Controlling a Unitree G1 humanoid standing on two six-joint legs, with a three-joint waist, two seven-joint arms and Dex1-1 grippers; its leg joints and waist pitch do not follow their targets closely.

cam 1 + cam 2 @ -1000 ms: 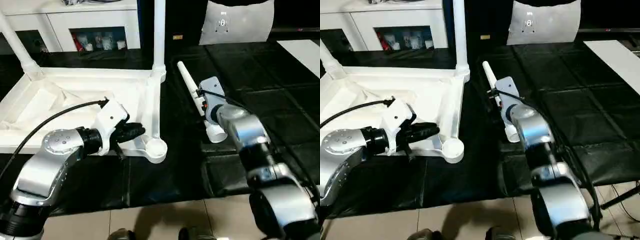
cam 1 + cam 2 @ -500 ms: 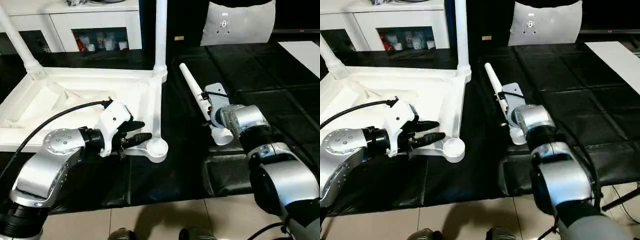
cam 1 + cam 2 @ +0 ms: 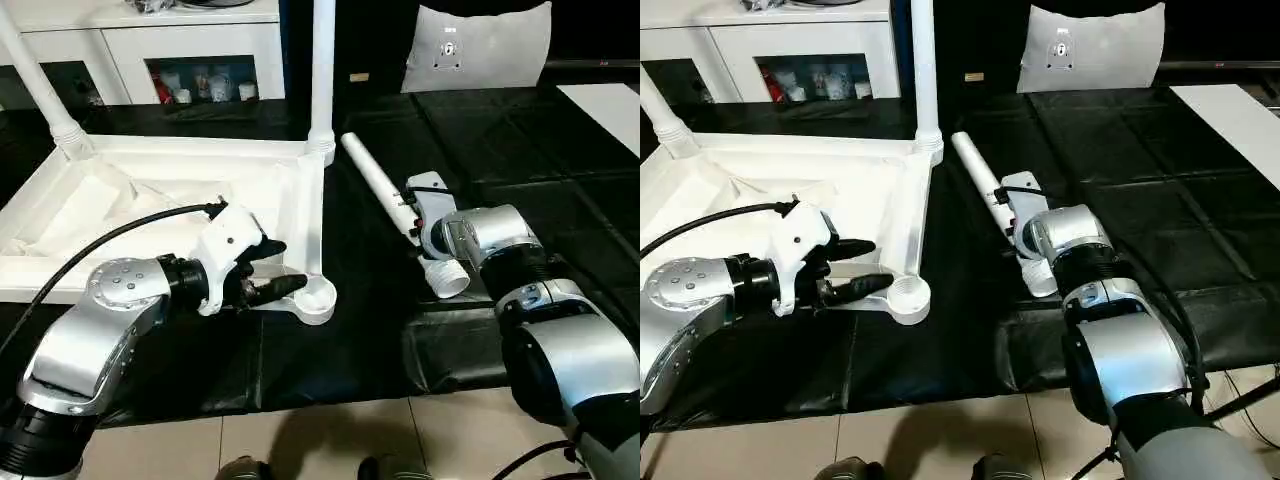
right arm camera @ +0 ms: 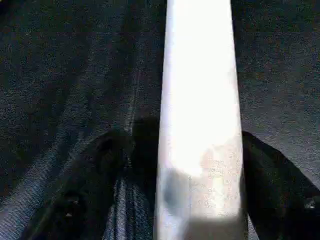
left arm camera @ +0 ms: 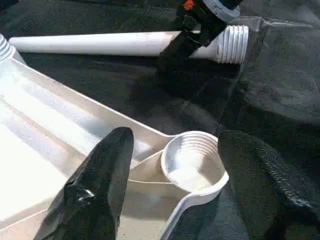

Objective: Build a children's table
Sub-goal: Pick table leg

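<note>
The children's table top (image 3: 150,200) lies white and underside up on the black cover, with two legs (image 3: 321,70) (image 3: 35,80) standing in its far sockets. My left gripper (image 3: 275,268) is open, its fingers (image 5: 100,185) spread beside the empty near corner socket (image 5: 192,162) and holding nothing. A loose white leg (image 3: 375,180) lies on the cover to the right, threaded end (image 3: 450,280) toward me. My right gripper (image 4: 180,142) straddles this leg (image 4: 200,100), one finger against it and a small gap at the other.
A white cabinet (image 3: 190,40) stands behind the table top. A white sheet (image 3: 480,50) leans at the back right and a white panel (image 3: 610,100) lies at the far right. The black cover (image 3: 340,360) ends near me, with floor tiles below.
My left gripper's fingers have spread apart at the near corner socket. The right jaws have narrowed around the loose leg, and the leg's far tip has swung to the left.
</note>
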